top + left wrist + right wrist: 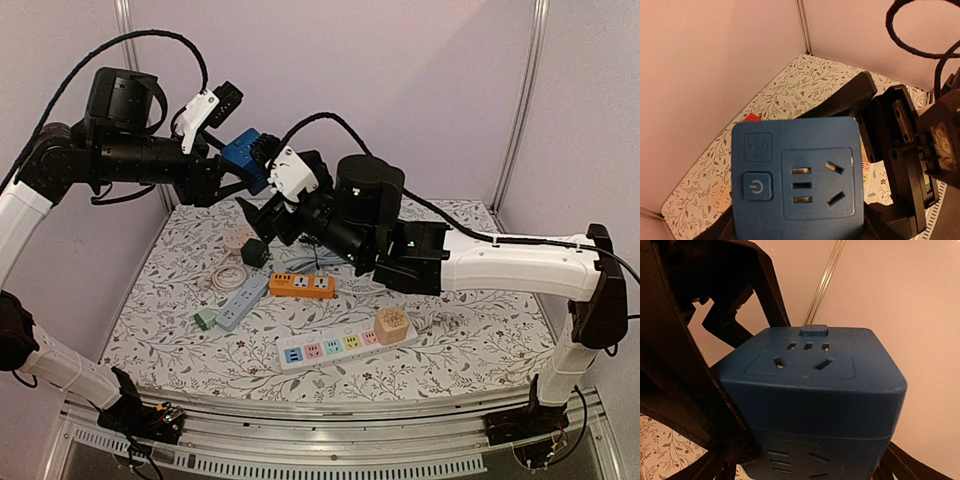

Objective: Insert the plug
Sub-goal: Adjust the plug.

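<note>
A blue socket cube (pixel 243 152) hangs high above the back left of the table, between both arms. In the left wrist view the cube (pixel 795 180) shows a power button and one socket face. My left gripper (pixel 228 172) is shut on it, and the cube fills its jaws (pixel 795 227). My right gripper (pixel 264 165) reaches in from the right. Its fingers (pixel 845 97) straddle the cube. In the right wrist view the cube (pixel 815 390) sits deep in the jaws (pixel 810 462), with the fingers not yet shut on its sides.
On the flowered table (pixel 470 330) lie an orange power strip (pixel 300 285), a white strip with coloured sockets (pixel 335 348) with a tan block (pixel 391 324) on it, a light blue strip (pixel 243 300), a green plug (pixel 207 318) and a dark cube (pixel 254 251). Walls close the back and sides.
</note>
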